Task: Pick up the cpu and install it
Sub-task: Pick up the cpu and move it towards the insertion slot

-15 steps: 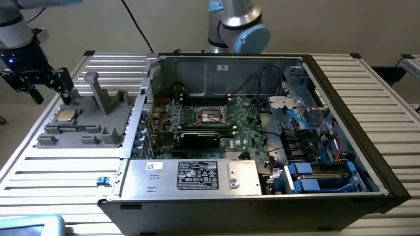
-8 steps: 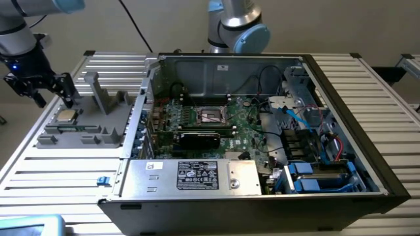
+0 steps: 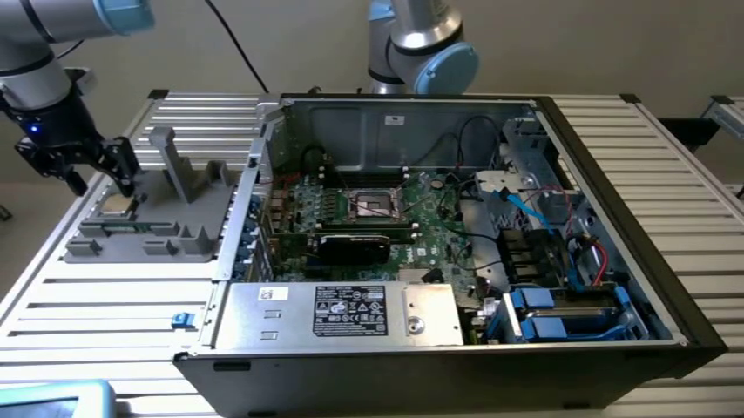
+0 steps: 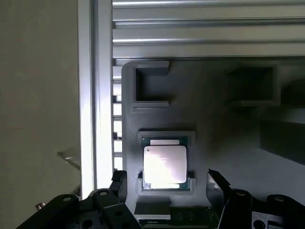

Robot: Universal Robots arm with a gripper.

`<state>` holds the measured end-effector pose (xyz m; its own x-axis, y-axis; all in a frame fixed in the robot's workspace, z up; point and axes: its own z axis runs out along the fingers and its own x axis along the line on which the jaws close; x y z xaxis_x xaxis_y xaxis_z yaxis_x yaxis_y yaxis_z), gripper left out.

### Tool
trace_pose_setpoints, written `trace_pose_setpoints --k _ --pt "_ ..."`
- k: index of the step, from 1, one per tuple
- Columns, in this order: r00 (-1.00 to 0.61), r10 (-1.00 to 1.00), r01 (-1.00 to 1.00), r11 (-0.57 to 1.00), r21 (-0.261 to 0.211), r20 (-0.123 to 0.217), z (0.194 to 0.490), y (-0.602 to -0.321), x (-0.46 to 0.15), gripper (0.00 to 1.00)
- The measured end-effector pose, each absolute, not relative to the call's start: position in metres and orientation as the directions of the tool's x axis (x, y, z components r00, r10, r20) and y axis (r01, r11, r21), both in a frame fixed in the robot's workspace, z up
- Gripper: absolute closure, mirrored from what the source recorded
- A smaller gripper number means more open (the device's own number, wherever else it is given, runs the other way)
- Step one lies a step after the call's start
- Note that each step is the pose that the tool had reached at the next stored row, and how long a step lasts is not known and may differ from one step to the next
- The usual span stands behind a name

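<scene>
Early yet: the cpu (image 3: 117,206) lies ungrasped in its pocket of the grey holder (image 3: 174,235) on the desk (image 3: 117,305). The gripper (image 3: 99,181) hovers just above, jaws released and straddling it. The motherboard socket (image 3: 375,204) looks empty, so pickup and install are both left to do

Colours as I read them from my console. The cpu (image 4: 165,164): silvery-grey top plate, thin tan-green rim. Its tray (image 4: 214,124): plain matt grey. The gripper (image 4: 167,183): black. The table (image 3: 686,174): pale silver, striped by parallel slats. The computer case (image 3: 407,383): black outside, bare grey metal inside. I also note a green motherboard (image 3: 448,231), a silver power supply (image 3: 430,313) with a black, white-printed label (image 3: 348,312), blue drive caddies (image 3: 546,315) and a red cable (image 3: 598,261).
</scene>
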<state>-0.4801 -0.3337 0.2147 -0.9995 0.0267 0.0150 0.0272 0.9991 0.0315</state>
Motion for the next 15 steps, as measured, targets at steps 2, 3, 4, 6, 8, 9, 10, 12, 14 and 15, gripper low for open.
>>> trace_pose_setpoints --k 2,3,4,6,8,9,10,12,14,15 --pt "-1.000 0.027 0.027 0.999 0.033 0.015 0.211 -0.334 -0.480 0.23" --pt "-1.000 0.027 0.027 0.999 0.033 0.015 0.209 -0.334 -0.479 0.23" --pt "-1.000 0.027 0.027 0.999 0.034 0.015 0.207 -0.334 -0.479 0.23" --pt "-1.000 0.027 0.027 0.999 0.037 0.015 0.204 -0.334 -0.477 0.23" --pt "-1.000 0.027 0.027 0.999 0.040 0.015 0.201 -0.334 -0.477 0.23" --pt "-1.000 0.027 0.027 0.999 0.041 0.015 0.199 -0.334 -0.477 0.23" --pt "-1.000 0.027 0.027 0.999 0.041 0.015 0.199 -0.334 -0.477 0.23" --pt "-1.000 0.027 0.027 0.999 0.041 0.015 0.199 -0.334 -0.477 0.23" --pt "-1.000 0.027 0.027 0.999 0.041 0.015 0.199 -0.334 -0.477 0.23" --pt "-1.000 0.027 0.027 0.999 0.041 0.015 0.199 -0.334 -0.477 0.23"
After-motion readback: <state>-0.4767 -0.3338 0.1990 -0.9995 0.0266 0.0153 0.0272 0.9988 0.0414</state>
